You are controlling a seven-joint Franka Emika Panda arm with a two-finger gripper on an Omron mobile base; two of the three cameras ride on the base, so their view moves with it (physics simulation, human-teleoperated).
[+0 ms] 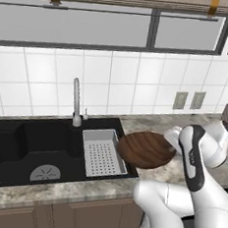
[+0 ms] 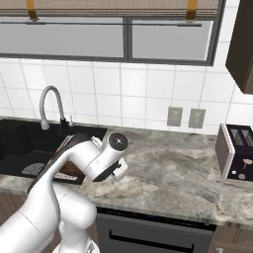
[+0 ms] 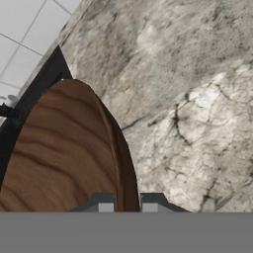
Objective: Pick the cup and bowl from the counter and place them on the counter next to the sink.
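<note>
A: State the gripper (image 3: 127, 205) condition.
B: Fingers are set narrow and clamped on the bowl (image 1: 146, 149) rim; the wall passes between both tips.
A: Bowl position?
B: Held above the counter (image 1: 149, 124) at the sink (image 1: 29, 147) right edge, partly overhanging the grey tray (image 1: 102, 154).
A: Open surface?
B: Bare stone extends right toward the toaster (image 2: 236, 152).
A: Contents?
B: Bowl interior cannot be determined.

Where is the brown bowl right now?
In the left base view the bowl sits just right of the sink, over the counter edge beside the grey tray, pinched at its rim by the claw.
</note>
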